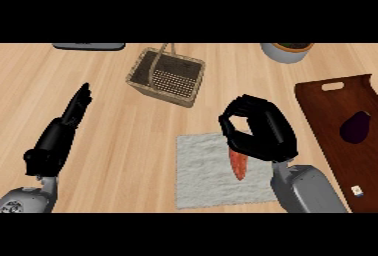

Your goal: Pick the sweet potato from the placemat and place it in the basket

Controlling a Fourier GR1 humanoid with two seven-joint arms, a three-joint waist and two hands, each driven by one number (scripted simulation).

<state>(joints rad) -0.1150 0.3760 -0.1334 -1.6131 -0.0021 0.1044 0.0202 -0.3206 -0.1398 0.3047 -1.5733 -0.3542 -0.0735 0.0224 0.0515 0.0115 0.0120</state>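
Nearest to the front edge of the wooden counter [148, 150], the grey placemat [199, 172] lay flat, a little right of the middle. On its right part lay the sweet potato [239, 165], orange and long, with one end pointing toward the front edge. The right hand [258, 132] was over the far right corner of the placemat, and its fingers and thumb were curled above the far end of the sweet potato, so this end was hidden; the near end was touching the placemat or was just above it, I could not tell which. At the left side of the counter the left hand [74, 107] was resting with straight, released fingers pointing to the far edge, and it held nothing. At the right edge lay a dark brown cutting board [325, 107] with an eggplant [356, 127] on it. Farther away, near the middle, stood the woven basket [140, 75], well apart from the placemat, with its handle up. At the far edge were a grey flat object [88, 46] at the left and a grey bowl [284, 52] at the right, both partly cut off.
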